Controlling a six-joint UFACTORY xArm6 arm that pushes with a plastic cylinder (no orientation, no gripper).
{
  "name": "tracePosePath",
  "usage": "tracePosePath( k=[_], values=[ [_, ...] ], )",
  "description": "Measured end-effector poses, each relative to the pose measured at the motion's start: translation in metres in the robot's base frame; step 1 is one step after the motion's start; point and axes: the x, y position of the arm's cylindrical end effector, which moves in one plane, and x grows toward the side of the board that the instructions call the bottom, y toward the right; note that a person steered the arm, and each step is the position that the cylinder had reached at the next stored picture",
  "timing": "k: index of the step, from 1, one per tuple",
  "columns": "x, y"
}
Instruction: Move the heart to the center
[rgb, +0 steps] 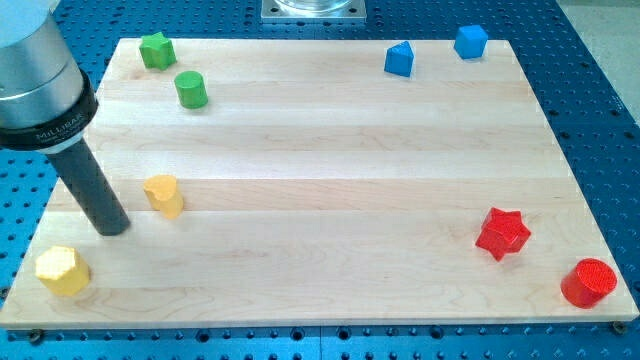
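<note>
The yellow heart block (164, 194) stands on the wooden board (320, 170) at the view's left, a little below mid-height. My tip (113, 228) rests on the board just left of and slightly below the heart, a small gap apart from it. The rod rises from the tip up to the view's top left.
A yellow hexagon block (63, 270) sits at the bottom left corner. A green star (156, 50) and a green cylinder (191, 89) are at the top left. Two blue blocks (399, 59) (470, 41) are at the top right. A red star (502, 233) and a red cylinder (588, 283) are at the bottom right.
</note>
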Motion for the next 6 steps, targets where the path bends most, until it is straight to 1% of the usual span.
tracePosePath(
  k=[1,2,3,4,6],
  values=[
    [-0.006,0.001],
    [-0.023,0.052],
    [-0.064,0.081],
    [-0.068,0.129],
    [-0.05,0.142]
  ],
)
